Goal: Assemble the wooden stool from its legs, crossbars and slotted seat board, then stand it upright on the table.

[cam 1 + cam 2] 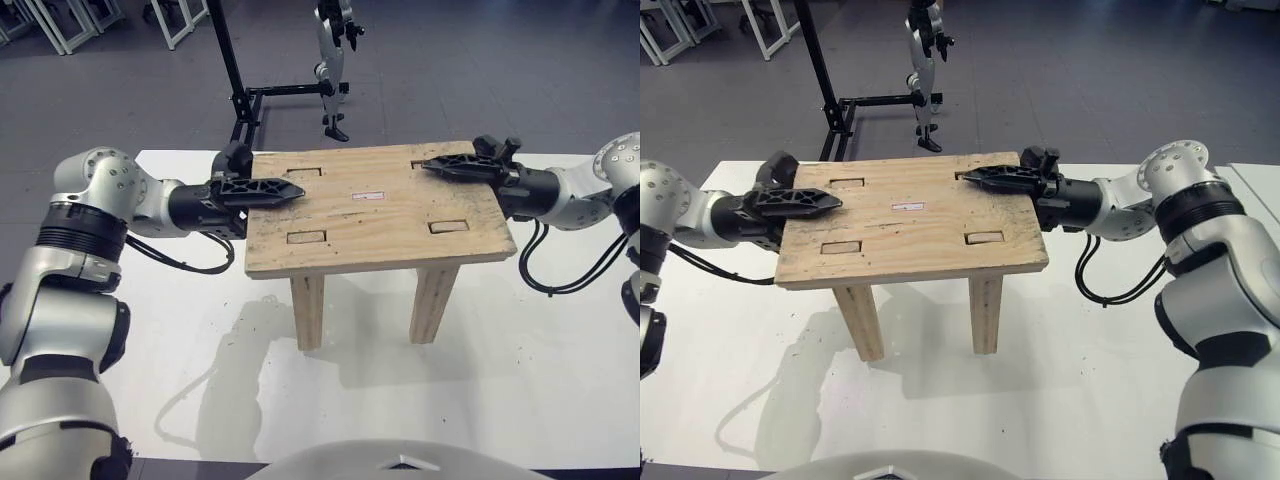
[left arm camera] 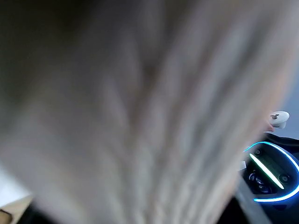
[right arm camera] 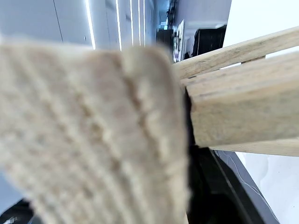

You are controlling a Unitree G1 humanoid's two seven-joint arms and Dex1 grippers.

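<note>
A small white label sits on the seat board, about midway between the two grippers. It carries a red mark, but its print is too small to read.

The left gripper is clamped on the board's left edge. Its upper finger lies flat on the wood and points inward toward the label, and the lower one is hidden beneath, so the opening is narrow, only the board's thickness. In the left wrist view, pale wood grain lies right against the camera.

Between the grippers the stool is held upright just above the white table. Two legs show under the near edge of the board. Four rectangular slots are cut in the top, and one lies just by each gripper's tip.

The right gripper holds the board's right edge near the far corner in the same way. Its upper finger is flat on top, beside the far right slot, and it is closed to the same narrow width.
</note>
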